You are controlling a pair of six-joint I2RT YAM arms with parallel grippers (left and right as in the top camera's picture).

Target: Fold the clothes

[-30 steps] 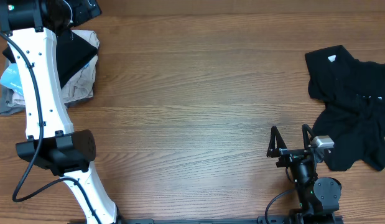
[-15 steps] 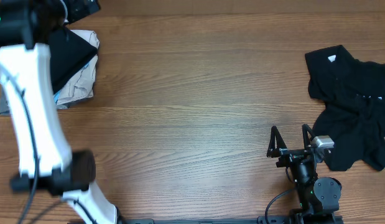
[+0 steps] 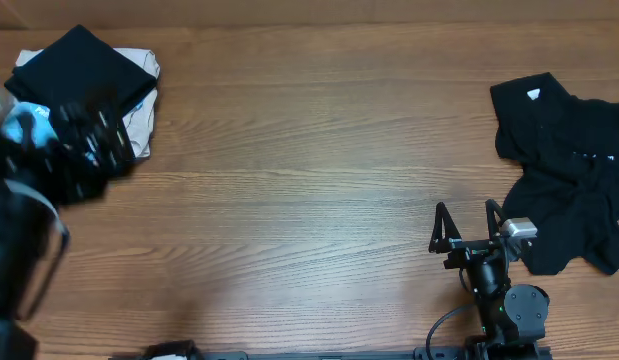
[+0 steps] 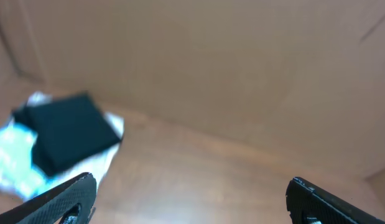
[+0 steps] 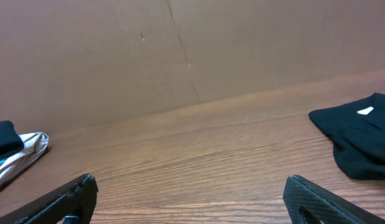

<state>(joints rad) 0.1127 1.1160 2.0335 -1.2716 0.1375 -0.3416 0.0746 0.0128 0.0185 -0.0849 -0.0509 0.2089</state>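
Crumpled black garment [image 3: 564, 170], white label [image 3: 534, 94] showing; folded black garment [image 3: 84, 65] far-left.

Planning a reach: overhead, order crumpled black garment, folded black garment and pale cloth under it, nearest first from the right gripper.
1. Crumpled black garment, right of the right gripper.
2-3. Folded black garment, pale cloth: far left, too close to call.
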